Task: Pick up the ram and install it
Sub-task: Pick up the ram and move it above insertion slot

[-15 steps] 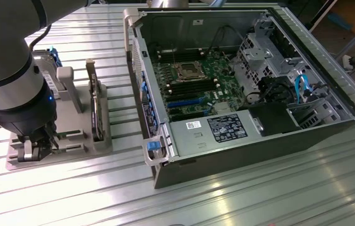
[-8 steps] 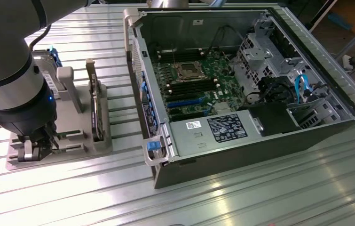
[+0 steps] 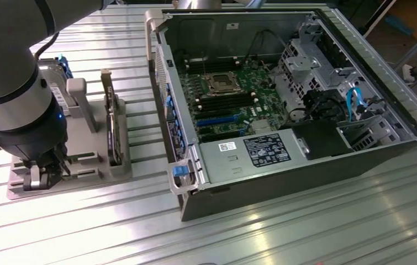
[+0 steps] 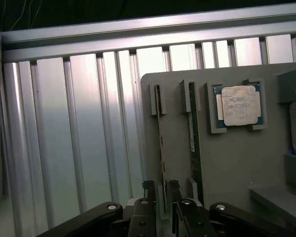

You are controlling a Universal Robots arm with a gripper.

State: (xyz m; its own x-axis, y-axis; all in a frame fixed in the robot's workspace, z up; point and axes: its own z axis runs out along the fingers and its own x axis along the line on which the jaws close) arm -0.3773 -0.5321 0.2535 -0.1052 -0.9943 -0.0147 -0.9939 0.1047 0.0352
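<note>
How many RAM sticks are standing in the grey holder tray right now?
2. One thin green circuit-board stick stands in the grey plastic holder tray's edge slot, at the claw; the other stick in the next slot, beside the square silver processor.

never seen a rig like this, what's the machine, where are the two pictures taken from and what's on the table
It is a robot arm ending in a two-fingered gripper. One picture comes from a camera off the arm, the other from a camera on its wrist. On the ribbed metal table sit an open computer case and a grey holder with spare parts: a processor chip and thin memory sticks on edge. The gripper is open, fingers either side of one ram stick, holding nothing.
</note>
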